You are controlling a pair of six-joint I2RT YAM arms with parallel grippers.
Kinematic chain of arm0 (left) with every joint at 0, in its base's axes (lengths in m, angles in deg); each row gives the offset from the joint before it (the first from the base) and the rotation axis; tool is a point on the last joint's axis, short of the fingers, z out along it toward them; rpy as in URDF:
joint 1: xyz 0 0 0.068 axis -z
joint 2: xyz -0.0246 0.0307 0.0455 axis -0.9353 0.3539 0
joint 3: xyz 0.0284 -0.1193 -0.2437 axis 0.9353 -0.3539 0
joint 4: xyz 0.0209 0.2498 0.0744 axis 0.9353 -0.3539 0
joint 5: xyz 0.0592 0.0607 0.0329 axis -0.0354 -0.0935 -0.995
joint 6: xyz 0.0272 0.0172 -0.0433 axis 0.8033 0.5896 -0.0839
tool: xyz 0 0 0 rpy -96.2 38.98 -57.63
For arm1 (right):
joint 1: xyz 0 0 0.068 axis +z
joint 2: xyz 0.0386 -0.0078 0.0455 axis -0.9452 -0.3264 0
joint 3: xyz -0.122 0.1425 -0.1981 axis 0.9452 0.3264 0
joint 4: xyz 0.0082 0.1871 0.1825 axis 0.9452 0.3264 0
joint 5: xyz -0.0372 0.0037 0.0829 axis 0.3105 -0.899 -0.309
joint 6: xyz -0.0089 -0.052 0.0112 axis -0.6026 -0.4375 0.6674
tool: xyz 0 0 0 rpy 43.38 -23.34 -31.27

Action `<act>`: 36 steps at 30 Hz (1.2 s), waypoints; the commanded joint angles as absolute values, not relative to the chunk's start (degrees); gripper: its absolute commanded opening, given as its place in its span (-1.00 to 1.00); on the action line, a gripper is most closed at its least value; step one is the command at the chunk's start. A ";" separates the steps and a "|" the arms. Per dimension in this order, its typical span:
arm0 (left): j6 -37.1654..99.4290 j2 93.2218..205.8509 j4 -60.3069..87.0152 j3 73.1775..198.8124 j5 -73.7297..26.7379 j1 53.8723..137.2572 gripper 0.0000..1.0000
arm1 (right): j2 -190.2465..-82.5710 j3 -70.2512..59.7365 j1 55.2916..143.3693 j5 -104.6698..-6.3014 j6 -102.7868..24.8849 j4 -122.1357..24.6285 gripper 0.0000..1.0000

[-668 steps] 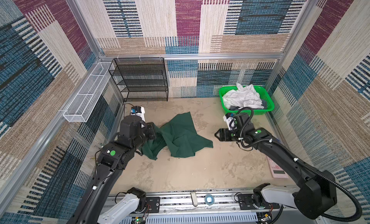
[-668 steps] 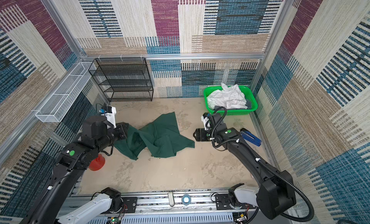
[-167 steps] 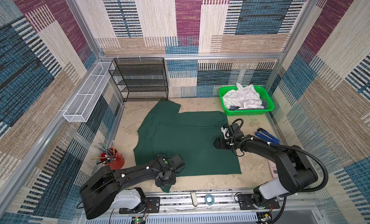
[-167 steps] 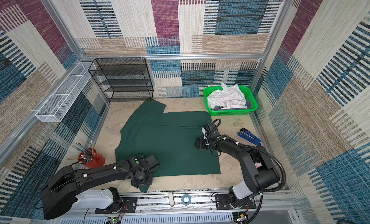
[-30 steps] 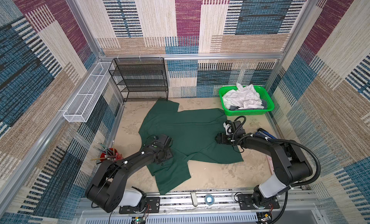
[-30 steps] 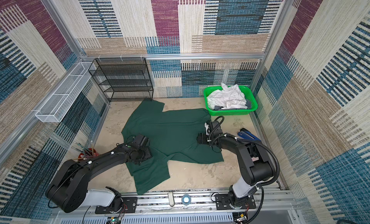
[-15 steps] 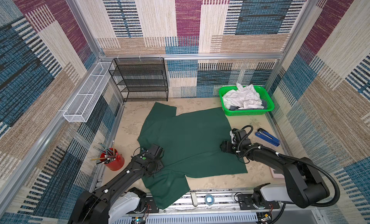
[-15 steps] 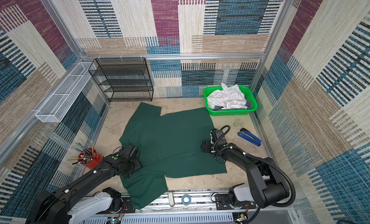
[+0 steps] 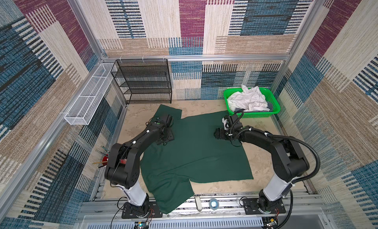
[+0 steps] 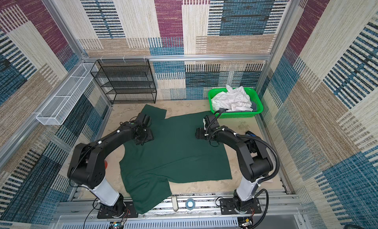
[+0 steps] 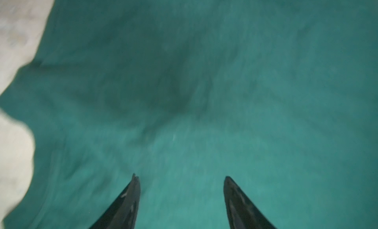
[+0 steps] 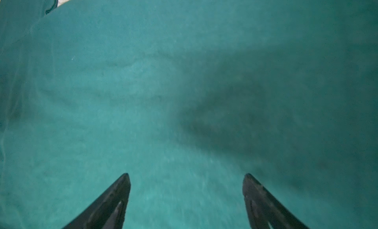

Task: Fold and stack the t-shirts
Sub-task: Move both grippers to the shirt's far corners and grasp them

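beige desk (image 9: 260, 166), patchwork carpet walls (image 9: 192, 23). dark green t-shirt (image 9: 196, 152) lay spread flat just beside the green basket (image 9: 255, 115), white t-shirts (image 9: 247, 99) heaped in that basket. left claw (image 11: 180, 176) and right claw (image 12: 186, 174) hung over the green cloth, both apart, gripping nothing.

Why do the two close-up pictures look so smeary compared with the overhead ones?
Left wrist view: the dark green t-shirt is blurred, its edge against the table soft, a shadow darkening the middle. Right wrist view: milder blur, another dark patch. Both top views: sharp and evenly lit.
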State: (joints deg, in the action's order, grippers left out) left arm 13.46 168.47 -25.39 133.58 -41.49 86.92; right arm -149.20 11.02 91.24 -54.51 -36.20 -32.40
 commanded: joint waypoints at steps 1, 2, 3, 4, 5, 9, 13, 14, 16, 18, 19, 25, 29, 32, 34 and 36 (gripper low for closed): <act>15.99 172.76 -24.87 134.76 -39.66 86.36 0.32 | -150.62 11.94 91.42 -56.34 -36.86 -35.49 0.73; 15.54 173.61 -24.35 134.22 -38.98 86.05 0.32 | -150.65 12.50 91.47 -56.33 -36.88 -35.39 0.74; 14.98 173.99 -23.57 133.08 -38.39 85.73 0.32 | -150.58 13.55 91.64 -56.25 -36.88 -35.17 0.73; 14.48 174.06 -22.87 131.76 -37.85 85.42 0.32 | -150.33 14.62 91.77 -56.00 -36.88 -34.96 0.74; 14.11 173.84 -22.27 130.40 -37.62 85.28 0.32 | -149.98 15.74 91.99 -55.74 -36.85 -34.73 0.74; 13.25 171.12 -21.87 124.59 -37.76 85.01 0.32 | -147.08 21.25 93.19 -55.54 -35.96 -35.16 0.73; 12.18 165.26 -23.82 117.90 -38.16 84.92 0.32 | -142.70 26.08 95.75 -55.36 -34.14 -34.38 0.73; 11.80 163.36 -24.71 116.23 -38.26 84.92 0.32 | -141.38 27.20 96.30 -55.50 -33.58 -34.01 0.74; 10.73 158.64 -26.18 112.36 -38.17 84.92 0.32 | -138.21 29.01 97.48 -55.89 -32.62 -33.26 0.73; 10.23 154.14 -27.10 109.22 -37.42 84.92 0.31 | -135.33 30.05 98.01 -56.13 -32.07 -32.10 0.74; 10.20 151.85 -28.00 108.34 -36.97 84.96 0.31 | -134.08 30.13 98.02 -56.24 -32.06 -31.35 0.74; 15.64 144.63 -27.46 114.47 -38.06 84.83 0.28 | -133.62 18.04 96.38 -50.75 -36.38 -24.69 0.75; 21.14 154.05 -28.16 128.51 -39.98 82.83 0.27 | -141.41 7.67 91.98 -48.84 -40.00 -25.18 0.71; 22.72 162.63 -25.48 136.85 -38.45 79.46 0.19 | -147.69 1.99 89.62 -44.88 -41.47 -27.31 0.63; 23.33 167.97 -23.38 141.69 -36.46 76.89 0.14 | -151.44 -1.17 89.08 -42.11 -42.32 -28.87 0.59; 23.59 172.68 -22.19 146.24 -35.30 74.82 0.09 | -154.44 -3.20 88.83 -40.49 -42.76 -30.60 0.59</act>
State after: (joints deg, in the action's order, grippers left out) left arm 20.84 168.73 -24.95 141.99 -37.88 76.61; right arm -151.74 -1.04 89.06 -45.18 -40.71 -27.74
